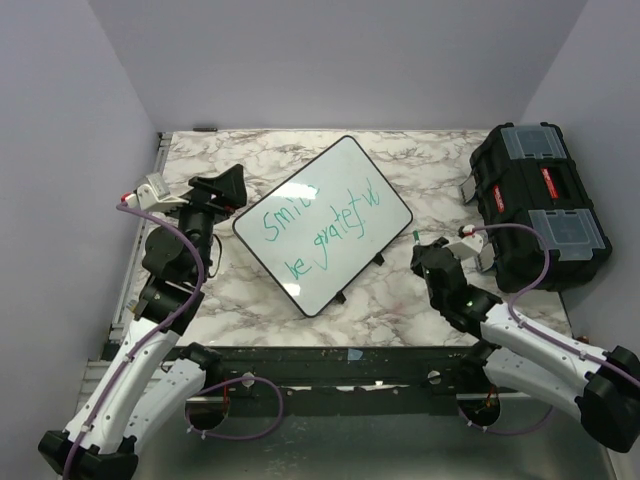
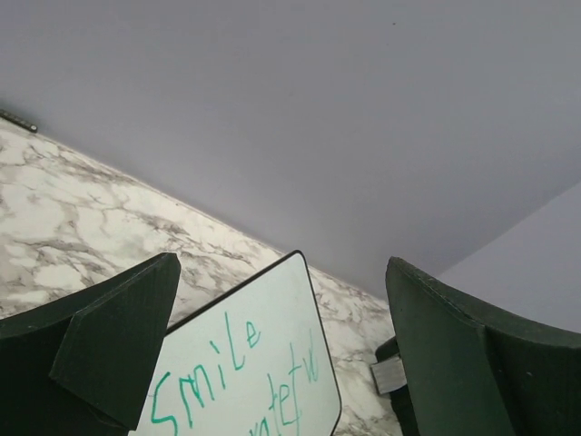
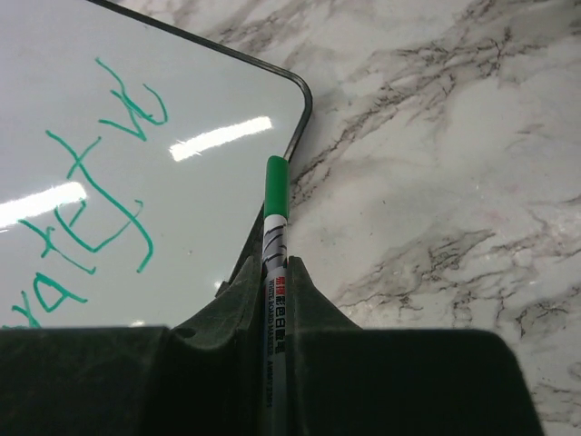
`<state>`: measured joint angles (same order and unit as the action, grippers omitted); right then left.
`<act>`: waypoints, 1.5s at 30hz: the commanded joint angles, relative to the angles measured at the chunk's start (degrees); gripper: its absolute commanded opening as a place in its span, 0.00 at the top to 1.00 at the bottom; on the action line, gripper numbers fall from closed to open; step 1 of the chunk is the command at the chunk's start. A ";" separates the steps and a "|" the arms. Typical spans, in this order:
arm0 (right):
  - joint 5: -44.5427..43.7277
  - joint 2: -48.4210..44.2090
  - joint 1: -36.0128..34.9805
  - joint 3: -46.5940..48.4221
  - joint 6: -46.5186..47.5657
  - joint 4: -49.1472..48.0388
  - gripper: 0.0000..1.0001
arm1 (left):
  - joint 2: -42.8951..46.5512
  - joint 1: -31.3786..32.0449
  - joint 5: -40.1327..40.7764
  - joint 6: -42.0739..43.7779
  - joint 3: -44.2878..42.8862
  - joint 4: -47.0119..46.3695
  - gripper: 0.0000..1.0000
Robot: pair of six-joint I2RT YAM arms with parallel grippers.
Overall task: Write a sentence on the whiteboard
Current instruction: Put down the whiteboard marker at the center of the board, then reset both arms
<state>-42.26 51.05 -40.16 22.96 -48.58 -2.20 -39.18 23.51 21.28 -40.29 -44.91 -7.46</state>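
Observation:
The whiteboard (image 1: pixel 322 222) lies tilted on the marble table, with the sentence (image 1: pixel 330 228) in green marker in two uneven lines. My left gripper (image 1: pixel 225 190) hovers at the board's left corner, open and holding nothing. In the left wrist view its gripper (image 2: pixel 281 272) frames the whiteboard (image 2: pixel 272 318) and the word "Smile" (image 2: pixel 204 372). My right gripper (image 1: pixel 432 252) sits just off the board's right corner, shut on a green-capped marker (image 1: pixel 416 237). The right wrist view shows the marker (image 3: pixel 277 191) pinched in my gripper (image 3: pixel 277 268), its cap beside the whiteboard (image 3: pixel 136 82) corner and the sentence's end (image 3: pixel 100 200).
A black toolbox (image 1: pixel 540 205) with clear lid compartments stands at the right edge of the table (image 1: pixel 400 300). Lavender walls close in on the left, back and right. Purple cables run along both arms near the front rail (image 1: pixel 330 360).

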 commanded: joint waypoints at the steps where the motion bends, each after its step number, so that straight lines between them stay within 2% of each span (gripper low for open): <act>1: -2.44 1.83 0.10 -2.40 -10.96 4.10 0.99 | 1.26 -2.06 0.77 2.71 1.74 0.03 0.02; 5: -0.98 3.33 0.08 -4.49 -15.35 4.39 0.99 | 1.21 -3.54 -0.30 2.90 2.27 0.13 0.02; 14: 1.54 4.72 0.08 -8.00 -20.44 4.31 0.91 | 0.97 -5.47 -2.28 2.30 2.98 0.08 0.02; 20: 1.64 3.92 0.08 -9.22 -21.24 4.42 0.75 | 1.04 -6.19 -2.56 1.68 3.19 0.34 0.01; 30: 1.32 1.29 0.08 -9.36 -21.68 6.23 0.40 | 1.12 -7.15 -3.17 1.71 3.51 0.52 0.02; 37: -0.92 -0.86 0.09 -4.42 -13.96 7.68 0.18 | 1.29 -7.95 -3.18 2.70 3.94 0.43 0.01; 42: -2.23 -1.65 0.13 1.46 -7.09 8.40 0.17 | 1.77 -8.52 -2.96 4.65 4.86 -0.65 0.01; 45: -0.36 -2.16 0.10 4.17 -0.78 5.55 0.17 | 1.91 -8.82 -2.18 6.26 5.42 -1.13 0.02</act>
<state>-41.28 50.04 -40.16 23.38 -58.24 5.30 -38.33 15.40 19.22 -37.26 -40.82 -7.27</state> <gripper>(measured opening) 0.833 0.985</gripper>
